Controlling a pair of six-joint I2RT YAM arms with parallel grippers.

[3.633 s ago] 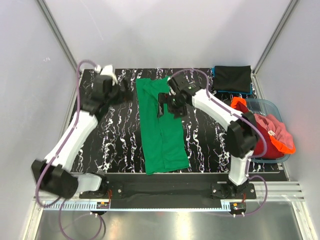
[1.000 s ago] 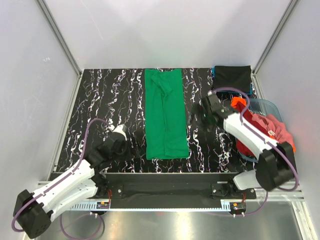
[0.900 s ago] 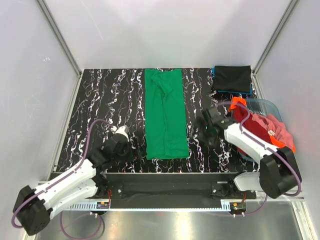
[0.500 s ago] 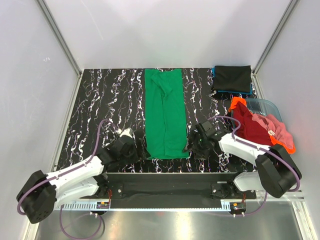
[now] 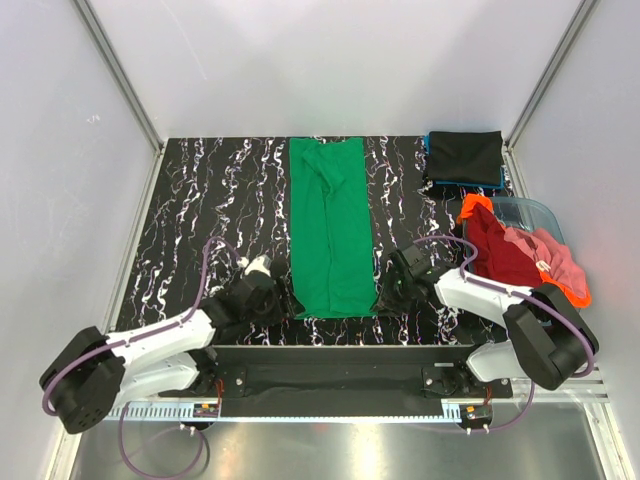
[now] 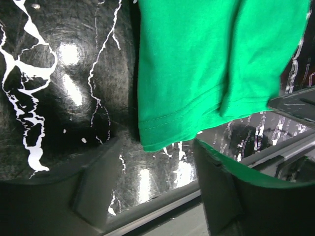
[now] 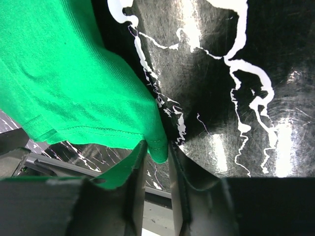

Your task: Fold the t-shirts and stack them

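Both arms have moved in to the near hem of the green t-shirt (image 5: 331, 228).
Since a second ago my left gripper (image 6: 157, 147) has narrowed but is still open, one hem corner lying loose between its fingers; my right gripper (image 7: 157, 152) has pinched nearly closed on the other corner.

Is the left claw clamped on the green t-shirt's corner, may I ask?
No, the left claw stands wide open around a corner of the green t-shirt.
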